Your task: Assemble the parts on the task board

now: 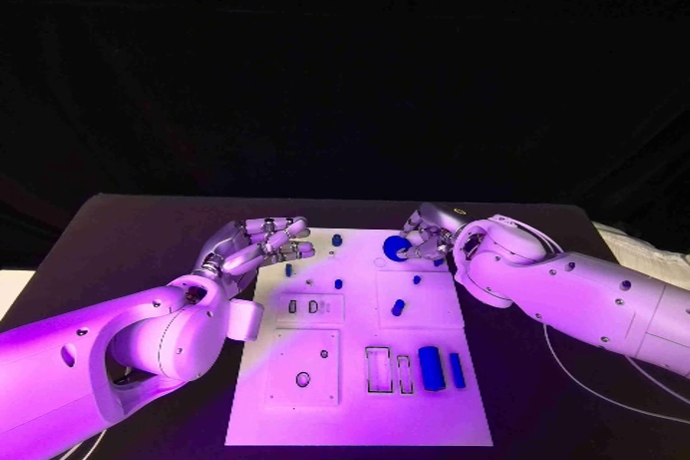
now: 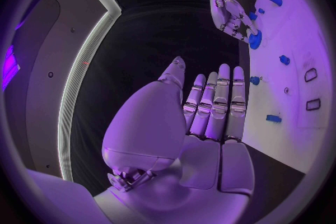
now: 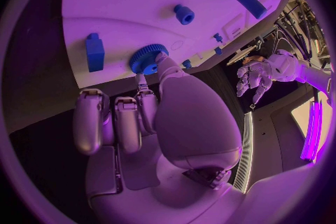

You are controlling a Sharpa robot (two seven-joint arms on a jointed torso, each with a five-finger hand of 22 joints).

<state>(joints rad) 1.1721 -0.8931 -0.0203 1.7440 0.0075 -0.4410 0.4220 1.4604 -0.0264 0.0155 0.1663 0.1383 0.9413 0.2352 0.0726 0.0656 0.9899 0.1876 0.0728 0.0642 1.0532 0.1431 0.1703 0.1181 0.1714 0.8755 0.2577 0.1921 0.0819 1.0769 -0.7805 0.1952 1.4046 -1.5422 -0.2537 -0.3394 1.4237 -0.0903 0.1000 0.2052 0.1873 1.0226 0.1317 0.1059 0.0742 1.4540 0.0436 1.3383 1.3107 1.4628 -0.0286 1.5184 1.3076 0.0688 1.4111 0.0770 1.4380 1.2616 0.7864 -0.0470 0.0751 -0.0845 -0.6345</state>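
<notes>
Left hand [image 1: 266,242] is hovering at the far-left corner of the task board [image 1: 360,420], fingers loosely spread and partly over the board's left edge. Nothing is sitting in its grip; the left wrist view shows its fingers [image 2: 213,106] lying straight and side by side, with bare palm below them, so it is released.

On the board just right of that hand, several small blue parts are standing or lying: one near the far edge [image 1: 337,239], one at the left edge [image 1: 289,270], and one a little nearer the middle [image 1: 338,281]. Another small part [image 1: 399,306] is lying in the right-centre panel. Toward the near right of the board, a long blue cylinder [image 1: 430,366] is lying beside a slimmer blue bar [image 1: 456,370], the two just apart and roughly parallel.

Right hand [image 1: 432,238] is reaching in over the board's far-right area and is grasping a blue gear [image 1: 396,246], a round toothed disc. In the right wrist view the gear [image 3: 147,59] is pinched at the fingertips, sitting right at the board's surface; whether it is touching the board cannot be told. A blue rectangular block [image 3: 94,51] is lying just beside it.
</notes>
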